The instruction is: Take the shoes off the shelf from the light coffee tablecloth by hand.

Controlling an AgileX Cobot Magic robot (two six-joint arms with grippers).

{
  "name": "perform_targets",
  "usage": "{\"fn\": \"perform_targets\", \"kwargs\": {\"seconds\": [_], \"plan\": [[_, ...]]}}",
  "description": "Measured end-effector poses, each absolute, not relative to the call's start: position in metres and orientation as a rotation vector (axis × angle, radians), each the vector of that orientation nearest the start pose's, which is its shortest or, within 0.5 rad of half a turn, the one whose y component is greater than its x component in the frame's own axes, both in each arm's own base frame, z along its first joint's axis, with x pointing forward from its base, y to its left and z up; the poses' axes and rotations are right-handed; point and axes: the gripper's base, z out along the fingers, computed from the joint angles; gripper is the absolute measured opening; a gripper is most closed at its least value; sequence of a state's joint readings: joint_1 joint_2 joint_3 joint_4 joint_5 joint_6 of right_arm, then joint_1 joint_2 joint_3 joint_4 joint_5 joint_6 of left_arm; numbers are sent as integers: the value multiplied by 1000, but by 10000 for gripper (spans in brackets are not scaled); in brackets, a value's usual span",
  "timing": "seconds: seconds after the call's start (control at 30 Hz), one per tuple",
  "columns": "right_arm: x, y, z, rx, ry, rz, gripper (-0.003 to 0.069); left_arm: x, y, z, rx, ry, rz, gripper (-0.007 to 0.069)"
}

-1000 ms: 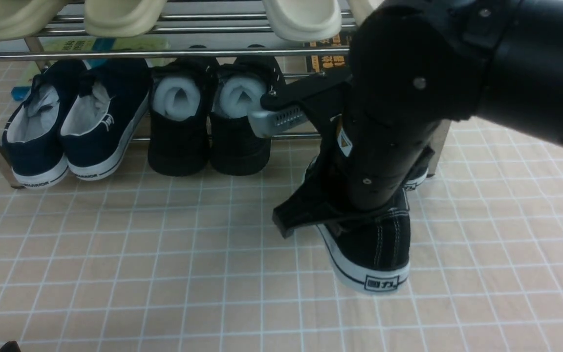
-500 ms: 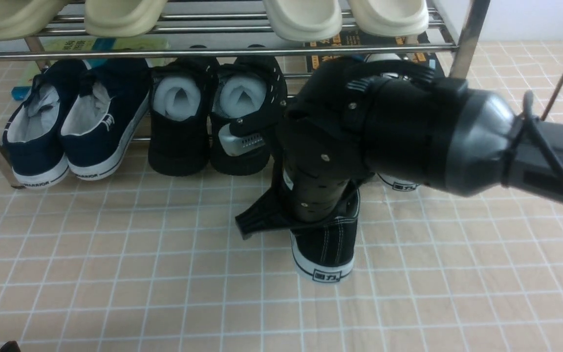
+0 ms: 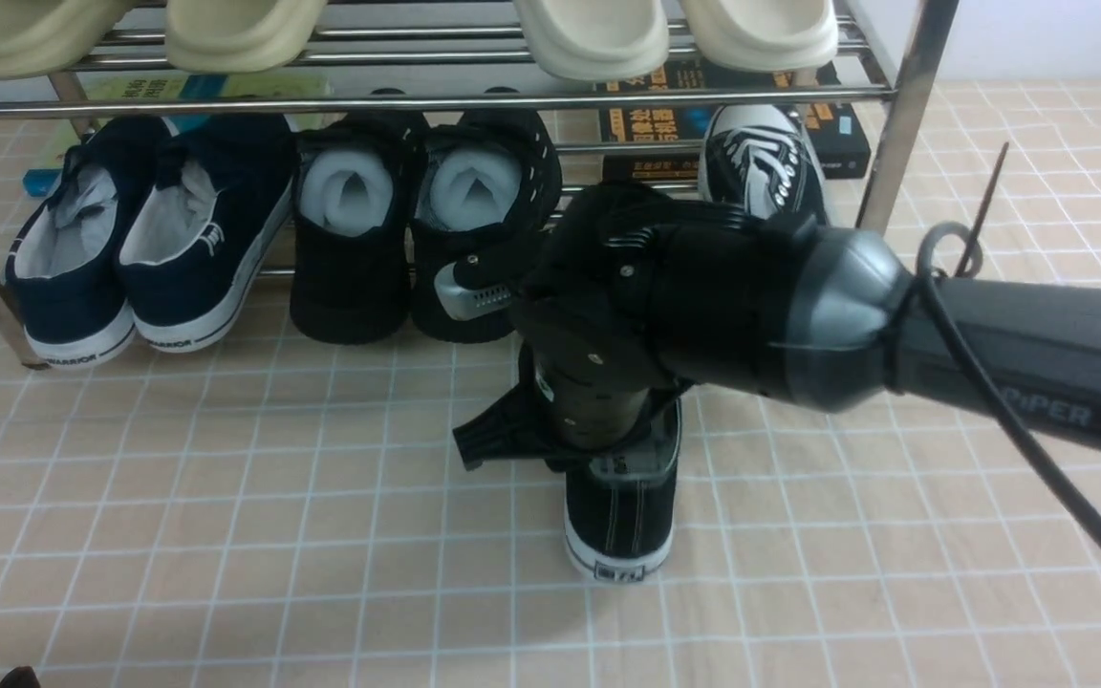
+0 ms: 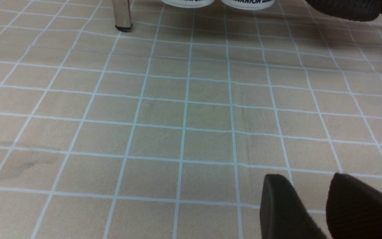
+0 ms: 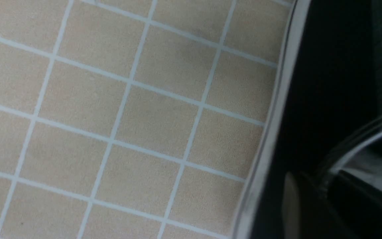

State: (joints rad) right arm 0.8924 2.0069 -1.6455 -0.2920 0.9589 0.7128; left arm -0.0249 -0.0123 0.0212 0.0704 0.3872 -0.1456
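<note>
"Sneaker (image 3: 619, 521) first: where?"

"Over the cloth (image 3: 321, 535), near side of the rack (image 3: 880, 182); its mate (image 3: 766, 158) is far right."

"Grip?"

"Right end effector (image 5: 313, 184) at the collar, grip unclear; left (image 4: 305, 181) open. Settle the sole flat, then lift straight clear."

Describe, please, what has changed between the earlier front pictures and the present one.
The right arm and the black sneaker beneath its pincer have moved to the robot's left, away from the right post. The other sneaker, on the shelf, was mostly hidden and now shows its laces. Whether the pincer has let go is hard to tell. The navy slip-ons and paper-stuffed shoes stayed put.
</note>
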Motion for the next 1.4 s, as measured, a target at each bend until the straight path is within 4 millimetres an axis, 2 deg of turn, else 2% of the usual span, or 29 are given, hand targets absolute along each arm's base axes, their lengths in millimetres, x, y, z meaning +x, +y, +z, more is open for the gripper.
{"fn": "perform_targets", "kwargs": {"seconds": [0.03,0.1,0.2,0.23,0.3,0.37,0.47,0.57,0.63,0.73,0.77,0.83,0.87,0.97,1.07,1.23,1.4], "plan": [[288,323,234,-420,2686,78,181,52,1,172,-70,1878,-47,240],[287,323,240,-437,2711,62,267,52,1,172,-70,1878,-47,240],[287,322,255,-487,2719,20,325,52,1,172,-70,1878,-47,240],[288,321,262,-504,2718,2,321,52,1,172,-70,1878,-47,240],[294,317,280,-522,2702,-12,267,52,1,172,-70,1878,-47,240],[305,310,296,-519,2668,-3,160,52,1,172,-70,1878,-47,240],[329,290,317,-465,2620,9,6,52,1,172,-70,1878,-47,240],[350,266,325,-374,2610,-3,-12,52,1,172,-70,1878,-47,240],[364,246,326,-297,2621,-29,-1,52,1,172,-70,1878,-47,240],[377,226,324,-229,2636,-54,56,52,1,172,-70,1878,-47,240],[378,225,324,-225,2638,-56,56,52,1,172,-70,1878,-47,240],[387,215,316,-187,2657,-79,159,52,1,172,-70,1878,-47,240],[388,214,315,-186,2660,-81,167,52,1,172,-70,1878,-47,240],[396,210,302,-169,2687,-106,292,52,1,172,-70,1878,-47,239],[400,211,293,-169,2702,-116,354,52,1,172,-70,1878,-47,239],[406,214,286,-179,2687,-101,369,52,1,172,-70,1878,-47,239],[413,219,273,-193,2670,-87,351,52,1,172,-70,1878,-47,239]]}}
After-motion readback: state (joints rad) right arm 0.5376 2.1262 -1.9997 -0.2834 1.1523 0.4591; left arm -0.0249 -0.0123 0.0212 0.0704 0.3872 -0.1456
